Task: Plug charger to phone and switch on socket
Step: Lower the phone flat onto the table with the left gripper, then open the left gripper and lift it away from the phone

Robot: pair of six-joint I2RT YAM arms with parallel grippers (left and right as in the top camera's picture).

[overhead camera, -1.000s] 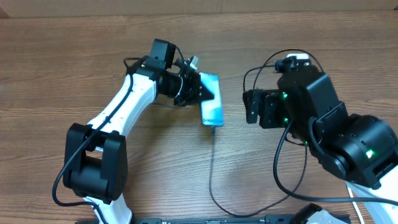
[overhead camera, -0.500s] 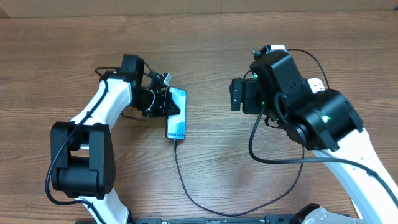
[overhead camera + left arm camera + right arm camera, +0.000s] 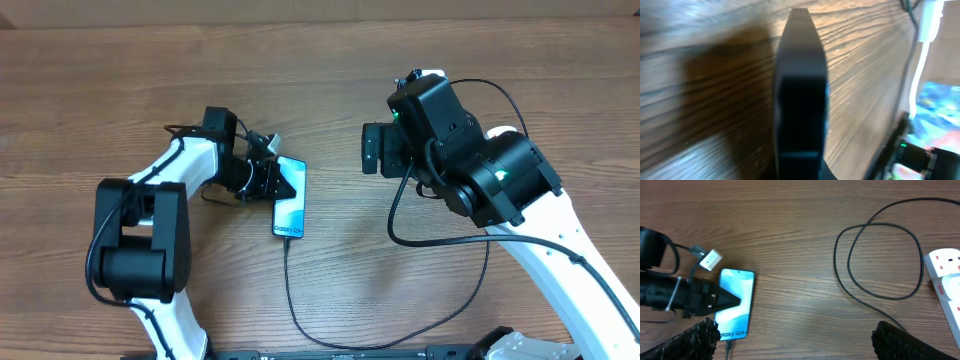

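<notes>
The phone (image 3: 290,212) lies flat on the wood table, its light blue screen (image 3: 736,311) facing up and the "Galaxy S24+" text at its near end. The charger's black connector (image 3: 728,343) sits in the phone's near end. Its thin cable (image 3: 292,300) runs toward the front edge and loops (image 3: 880,260) to the right. My left gripper (image 3: 288,187) is shut, and its pointed tip (image 3: 734,299) lies over the screen's left side. In the left wrist view the shut fingers (image 3: 800,75) fill the middle. My right gripper (image 3: 795,342) hangs open above bare wood, right of the phone. The socket (image 3: 946,275) is at the far right.
A small silver-white camera is mounted on the left wrist, just beyond the phone. The right arm's body (image 3: 480,170) covers the table's right half in the overhead view. Bare wood lies between the phone and the cable loop.
The left gripper has moved left with the phone, which now lies flat nearer the front. The right gripper has swung left and back and opened a little wider.
</notes>
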